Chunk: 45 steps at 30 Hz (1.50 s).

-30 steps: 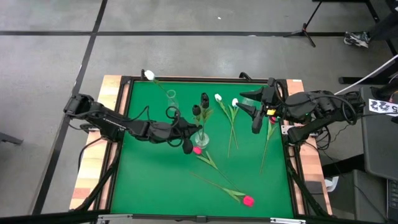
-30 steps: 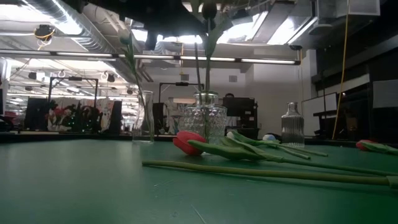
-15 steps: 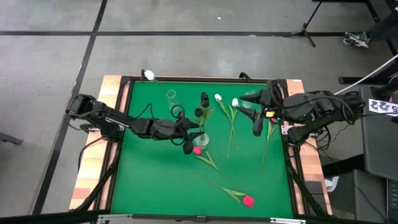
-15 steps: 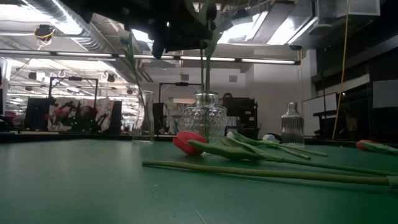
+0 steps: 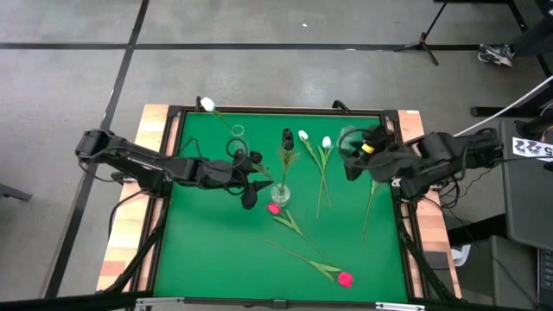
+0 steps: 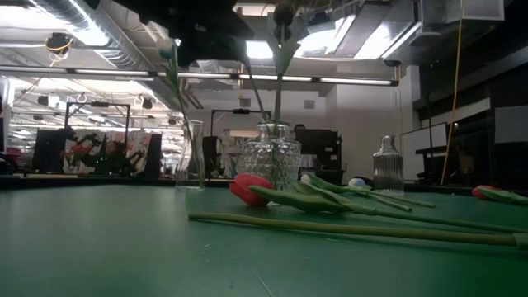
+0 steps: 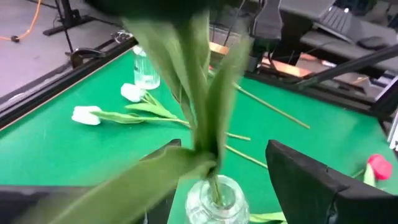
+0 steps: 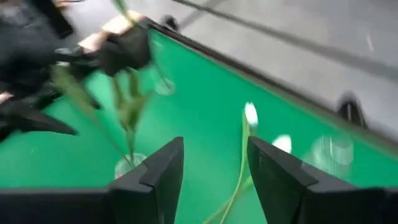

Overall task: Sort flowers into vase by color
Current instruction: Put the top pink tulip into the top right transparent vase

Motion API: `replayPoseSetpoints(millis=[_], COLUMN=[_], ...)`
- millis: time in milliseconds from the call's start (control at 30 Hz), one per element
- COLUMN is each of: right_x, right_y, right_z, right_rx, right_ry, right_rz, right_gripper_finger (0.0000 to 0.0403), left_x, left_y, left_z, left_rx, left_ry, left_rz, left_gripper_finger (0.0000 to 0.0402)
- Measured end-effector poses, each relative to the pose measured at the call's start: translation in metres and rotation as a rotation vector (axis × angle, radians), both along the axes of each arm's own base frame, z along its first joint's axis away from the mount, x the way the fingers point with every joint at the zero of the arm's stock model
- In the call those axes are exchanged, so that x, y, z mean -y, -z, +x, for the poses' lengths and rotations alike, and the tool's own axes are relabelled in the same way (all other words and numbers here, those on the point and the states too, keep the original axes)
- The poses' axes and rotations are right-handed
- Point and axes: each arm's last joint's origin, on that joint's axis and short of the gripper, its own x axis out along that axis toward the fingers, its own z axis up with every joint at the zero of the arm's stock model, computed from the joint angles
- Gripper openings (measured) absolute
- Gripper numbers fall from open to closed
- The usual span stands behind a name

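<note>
A clear round vase (image 5: pixel 279 194) stands mid-table with black tulips (image 5: pixel 286 136) in it, stems upright (image 7: pixel 208 124). My left gripper (image 5: pixel 256 183) is open just left of the vase, one finger on either side of the stems (image 7: pixel 222 149). Two white tulips (image 5: pixel 303 136) (image 5: pixel 327 142) and two pink ones (image 5: pixel 275 208) (image 5: pixel 345 278) lie flat on the green mat. Another white tulip (image 5: pixel 207 104) leans out of a narrow vase (image 5: pixel 237 134). My right gripper (image 5: pixel 349 166) hovers open at the far right (image 8: pixel 214 155), with nothing between its fingers.
A third clear ribbed vase (image 5: pixel 349 136) stands at the far right, under my right arm. A loose stem (image 5: pixel 370 203) lies along the right edge. The raised table frame (image 5: pixel 171 173) borders the mat. The near left of the mat (image 5: pixel 207 250) is bare.
My left gripper has opened, let go of the black tulip's stem and drawn back a little toward the table's left edge. The tulip stays standing in the round vase. My right gripper has sunk, rolled and tipped its fingers down toward the mat.
</note>
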Motion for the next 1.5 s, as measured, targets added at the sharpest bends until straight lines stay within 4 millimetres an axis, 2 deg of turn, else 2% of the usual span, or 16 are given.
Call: replayPoseSetpoints(millis=[167, 433, 567, 667, 767, 933, 1133, 1367, 1500], right_x=[-0.003, -0.008, -0.012, -0.013, -0.013, -0.012, -0.012, -0.012, -0.010], right_y=[0.055, 0.143, 0.176, 0.193, 0.200, 0.201, 0.201, 0.202, 0.201], right_z=[0.000, -0.007, -0.010, -0.012, -0.012, -0.011, -0.014, -0.021, -0.030], right_rx=[-0.113, -0.258, -0.343, -0.361, -0.363, -0.352, -0.389, -0.473, -0.539], right_ry=[0.181, 0.487, 0.505, 0.510, 0.490, 0.456, 0.468, 0.497, 0.611], right_rz=[0.210, 0.512, 0.668, 0.716, 0.720, 0.693, 0.689, 0.715, 0.728], right_gripper_finger=[0.0177, 0.0177, 0.0177, 0.0177, 0.0177, 0.0177, 0.0191, 0.0215, 0.0216], left_x=[-0.001, -0.001, 0.000, -0.001, -0.001, 0.002, 0.005, 0.003, 0.000], left_y=[-0.010, -0.011, -0.015, -0.017, -0.017, -0.016, -0.012, 0.011, 0.018], left_z=[-0.010, -0.010, -0.013, -0.019, -0.023, -0.024, -0.026, -0.041, -0.048], left_rx=[0.020, 0.034, 0.045, 0.023, -0.012, -0.047, -0.096, -0.373, -0.460], left_ry=[-0.012, -0.011, 0.007, 0.027, 0.054, 0.167, 0.251, 0.187, 0.104], left_rz=[-0.032, -0.076, -0.096, -0.102, -0.084, -0.038, -0.045, -0.155, -0.231], left_gripper_finger=[0.0230, 0.0230, 0.0230, 0.0230, 0.0230, 0.0233, 0.0268, 0.0300, 0.0301])
